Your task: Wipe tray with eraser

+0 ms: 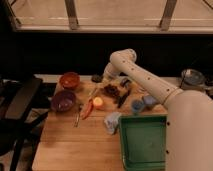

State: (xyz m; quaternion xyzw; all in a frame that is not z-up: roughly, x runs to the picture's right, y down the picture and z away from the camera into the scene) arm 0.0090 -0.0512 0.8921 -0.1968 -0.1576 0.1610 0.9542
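The green tray (144, 145) lies at the table's near right corner, partly covered on its right by my arm. My gripper (102, 78) is far from it, low over the table's far edge at the end of the white arm. A small dark block shows right at the gripper's left. I cannot tell whether it is part of the gripper itself or something else, touching it or not.
An orange bowl (69, 79) and a purple bowl (63, 100) stand at the left. Grapes (111, 91), a black stick (123, 98), a red pepper (88, 109), a yellow fruit (98, 102), blue cups (137, 106) and a pale cloth (112, 122) crowd the middle. A black chair (20, 102) stands left.
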